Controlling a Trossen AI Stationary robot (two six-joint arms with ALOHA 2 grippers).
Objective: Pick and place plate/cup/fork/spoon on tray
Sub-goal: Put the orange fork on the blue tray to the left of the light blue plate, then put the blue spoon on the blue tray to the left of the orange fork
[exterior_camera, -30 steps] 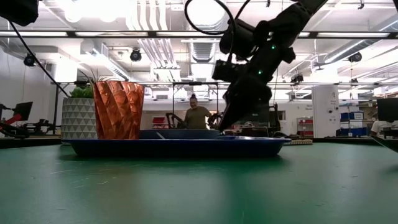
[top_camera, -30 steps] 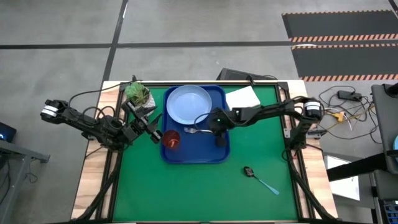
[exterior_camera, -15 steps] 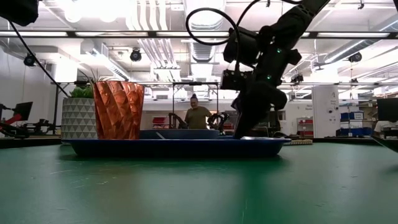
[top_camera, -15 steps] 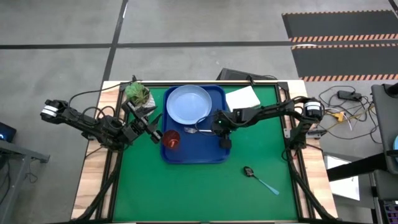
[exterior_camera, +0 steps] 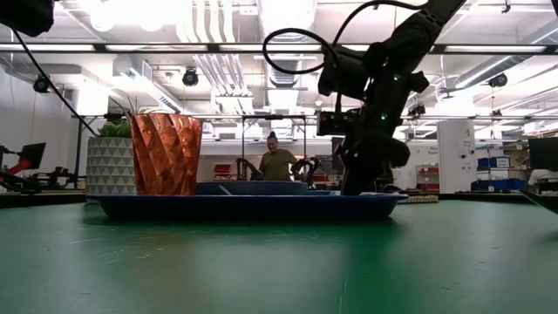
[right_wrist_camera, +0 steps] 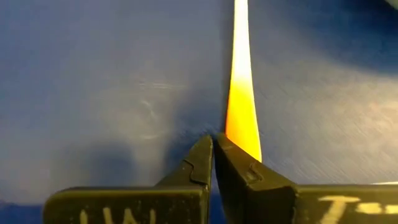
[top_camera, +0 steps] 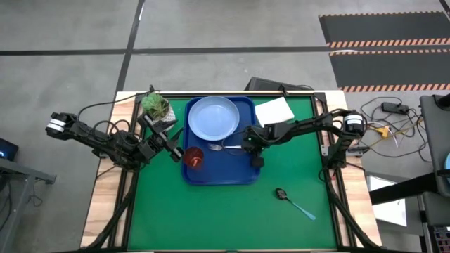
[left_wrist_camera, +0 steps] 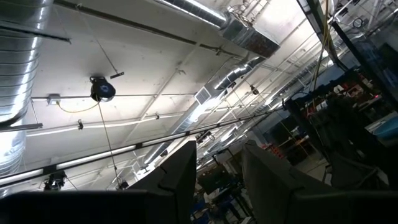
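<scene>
Fork [right_wrist_camera: 242,106] lies on the tray [right_wrist_camera: 93,93]; only the wrist view shows the right claw [right_wrist_camera: 213,152] clenched empty beside its handle.

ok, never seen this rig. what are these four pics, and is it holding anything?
Two robot arms at a green table. One picture looks straight down, one looks level across the tabletop, and one sits on each wrist. The blue tray already carries the plate, the cup and the fork; the spoon lies on the mat. The right tool is over the tray, fingers shut and empty, with the fork's orange handle just past the tips. The left tool waits open beside the tray, its camera aimed at the ceiling.
</scene>
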